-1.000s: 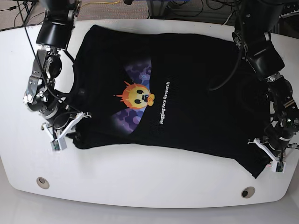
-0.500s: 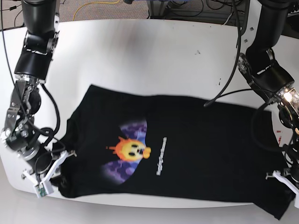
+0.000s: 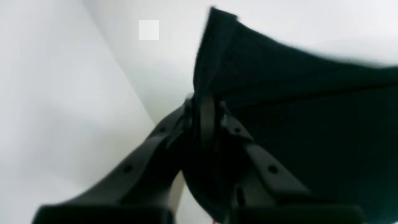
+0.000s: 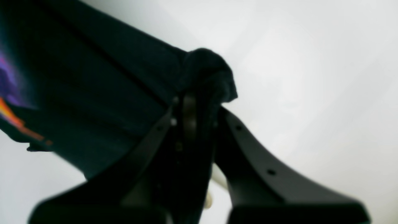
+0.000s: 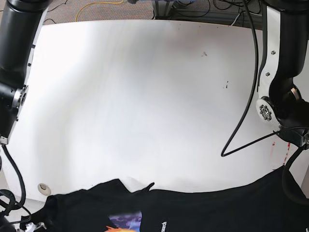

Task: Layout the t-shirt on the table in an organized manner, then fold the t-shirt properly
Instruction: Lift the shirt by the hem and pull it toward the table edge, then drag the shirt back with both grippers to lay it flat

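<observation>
The black t-shirt point(image 5: 203, 212) hangs in the air from both grippers, and only its top strip shows in the base view, with a bit of the orange and purple print point(image 5: 123, 223). In the left wrist view my left gripper point(image 3: 205, 105) is shut on a folded edge of the t-shirt point(image 3: 295, 109). In the right wrist view my right gripper point(image 4: 194, 102) is shut on a bunched corner of the t-shirt point(image 4: 93, 77), with the print point(image 4: 9, 102) at the far left. Both grippers are below the base view's bottom edge.
The white tabletop fills most of the base view. A round grommet hole point(image 5: 44, 187) sits at the front left. A red tape mark point(image 5: 273, 145) is at the right edge. The right arm point(image 5: 14, 72) stands on the left and the left arm point(image 5: 282, 72) on the right.
Both grippers have lifted the t-shirt high above the table. It lay flat mid-table before; now most of it is past the bottom of the base view.
</observation>
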Controlling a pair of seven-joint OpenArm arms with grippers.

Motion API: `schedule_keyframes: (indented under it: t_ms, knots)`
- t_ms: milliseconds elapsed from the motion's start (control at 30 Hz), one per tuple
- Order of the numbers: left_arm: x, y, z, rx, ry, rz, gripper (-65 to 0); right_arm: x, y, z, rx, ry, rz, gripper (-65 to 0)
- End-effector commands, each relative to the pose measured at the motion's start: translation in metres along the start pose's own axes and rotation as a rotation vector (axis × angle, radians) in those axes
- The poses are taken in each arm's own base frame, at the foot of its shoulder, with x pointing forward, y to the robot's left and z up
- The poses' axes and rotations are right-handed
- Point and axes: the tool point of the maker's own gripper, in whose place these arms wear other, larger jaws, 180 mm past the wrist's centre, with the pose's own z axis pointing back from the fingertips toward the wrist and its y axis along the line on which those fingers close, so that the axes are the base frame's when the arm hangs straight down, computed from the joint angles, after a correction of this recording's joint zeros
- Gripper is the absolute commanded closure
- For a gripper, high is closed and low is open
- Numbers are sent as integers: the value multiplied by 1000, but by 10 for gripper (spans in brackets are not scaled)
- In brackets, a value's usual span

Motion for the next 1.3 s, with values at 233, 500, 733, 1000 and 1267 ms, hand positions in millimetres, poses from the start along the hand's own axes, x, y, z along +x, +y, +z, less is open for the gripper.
schedule_keyframes:
  t_ms: [233, 500, 733, 1000, 1267]
  knots:
    - [-24, -17, 7, -7, 45, -70, 0, -52, -3, 16, -11, 108, -35, -6]
    - [-109, -47, 25, -66, 213, -126, 0, -150, 50, 49, 49, 248, -127, -6]
    - [-197, -72, 62, -158, 383, -127, 0, -228, 117, 86, 110, 377, -253, -6]
    - [-283, -87, 119, -253, 574, -66, 0, -288, 181, 127, 176, 481, -387, -5]
    - [-333, -83, 165, -269, 713, -37, 0, -315, 218, 153, 223, 554, -448, -5]
